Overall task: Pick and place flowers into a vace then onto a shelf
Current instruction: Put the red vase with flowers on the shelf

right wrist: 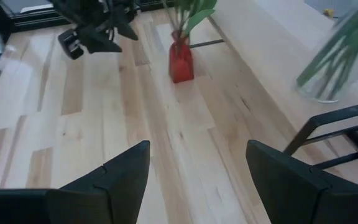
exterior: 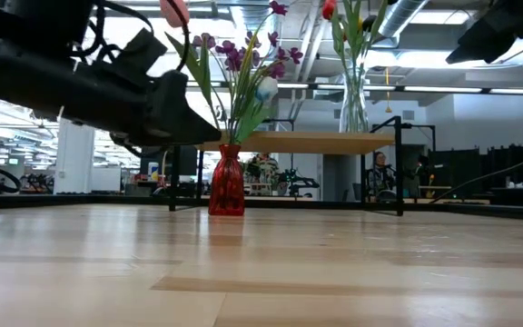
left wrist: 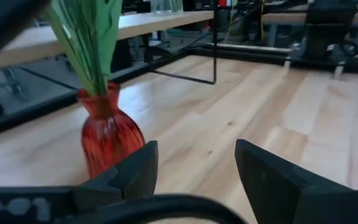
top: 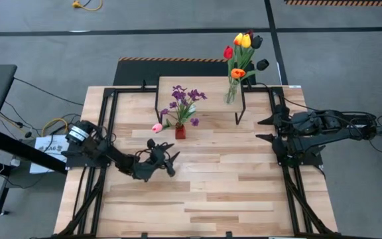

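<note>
Flowers (top: 186,105), purple sprigs plus a pink tulip (top: 157,127) drooping to the left, stood in a small red vase (top: 180,131) on the table (top: 211,192), just in front of the shelf (top: 207,85). Second bunch of tulips (top: 244,50), red, yellow, orange and dark maroon, sat in a clear glass vase (top: 231,91) on the shelf's right end. Shelf was at the far middle of the table, light wood top on thin black legs.

Left gripper (top: 170,159) was low over the table, near and slightly left of the red vase, not touching it; jaws apart, nothing held. Left wrist view showed the red vase (left wrist: 107,130) just beyond one finger (left wrist: 132,171).

Right gripper (top: 265,130) waited at the right side of the table, right of the shelf; jaws wide apart, empty.
</note>
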Robot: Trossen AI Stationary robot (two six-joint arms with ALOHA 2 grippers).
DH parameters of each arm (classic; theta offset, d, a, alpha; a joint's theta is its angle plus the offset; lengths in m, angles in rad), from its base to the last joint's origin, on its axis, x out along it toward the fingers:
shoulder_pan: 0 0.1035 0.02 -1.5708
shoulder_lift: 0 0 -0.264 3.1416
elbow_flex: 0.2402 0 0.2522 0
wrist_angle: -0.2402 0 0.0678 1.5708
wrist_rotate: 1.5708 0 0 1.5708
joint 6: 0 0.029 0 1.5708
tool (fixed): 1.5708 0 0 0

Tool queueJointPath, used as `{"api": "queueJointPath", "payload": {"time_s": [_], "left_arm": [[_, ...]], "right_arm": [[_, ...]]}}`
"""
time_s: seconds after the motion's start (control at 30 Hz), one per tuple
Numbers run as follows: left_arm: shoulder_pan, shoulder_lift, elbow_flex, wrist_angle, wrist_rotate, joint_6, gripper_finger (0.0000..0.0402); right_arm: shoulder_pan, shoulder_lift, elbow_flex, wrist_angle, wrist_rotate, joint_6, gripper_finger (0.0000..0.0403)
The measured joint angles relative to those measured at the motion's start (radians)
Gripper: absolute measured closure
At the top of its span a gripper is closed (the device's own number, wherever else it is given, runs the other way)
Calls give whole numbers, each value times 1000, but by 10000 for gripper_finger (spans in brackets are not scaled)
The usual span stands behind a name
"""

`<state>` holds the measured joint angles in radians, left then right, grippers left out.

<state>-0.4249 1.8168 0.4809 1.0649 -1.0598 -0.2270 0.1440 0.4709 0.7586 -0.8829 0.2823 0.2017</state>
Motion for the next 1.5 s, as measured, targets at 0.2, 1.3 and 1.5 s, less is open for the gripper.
{"api": "queueJointPath", "payload": {"time_s": [0.2,1.3,1.5], "left_arm": [[33,0,11,0,-55,33,198],[28,1,11,-19,220,-90,198],[-3,1,20,-18,295,-89,198]], "right_arm": [[0,0,0,0,32,0,142],[0,0,0,-9,42,69,142],[15,-5,-89,93,42,88,149]]}}
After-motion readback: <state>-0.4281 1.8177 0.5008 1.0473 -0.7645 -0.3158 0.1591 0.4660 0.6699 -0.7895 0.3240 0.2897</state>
